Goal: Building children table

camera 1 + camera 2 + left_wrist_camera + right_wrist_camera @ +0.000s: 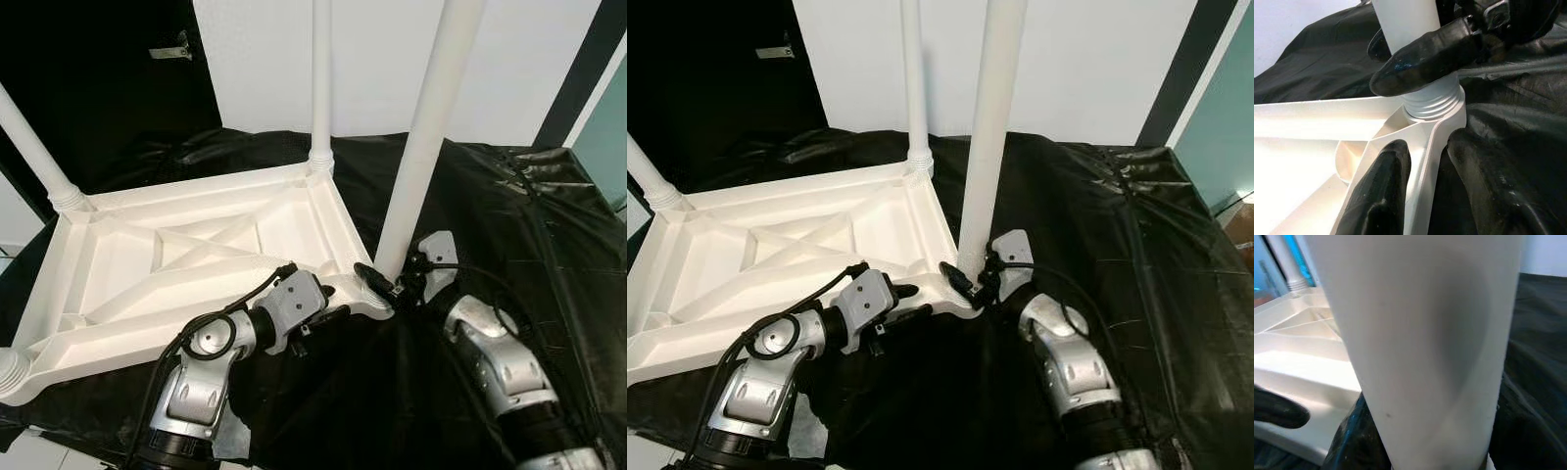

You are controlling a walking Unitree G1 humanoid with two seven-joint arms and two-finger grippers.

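The white plastic table top (196, 259) lies upside down on a black cloth. A long white leg (426, 137) stands in the near right corner socket (1432, 103), where its threaded end shows. My right gripper (387, 277) is shut around the base of this leg, which looms close in the right wrist view (1425, 347). One of its fingers (1425, 58) crosses the leg's front. My left gripper (328, 304) is shut on the table top's rim (1425, 161) just beside that corner, one finger inside and one outside. Other legs stand at the far corner (321, 78) and the left corner (34, 147).
The black cloth (509, 225) spreads wide to the right and front, wrinkled in places. A white wall (255, 59) rises behind, with a dark opening (98, 78) at the left. A teal panel (1225, 127) stands at the far right.
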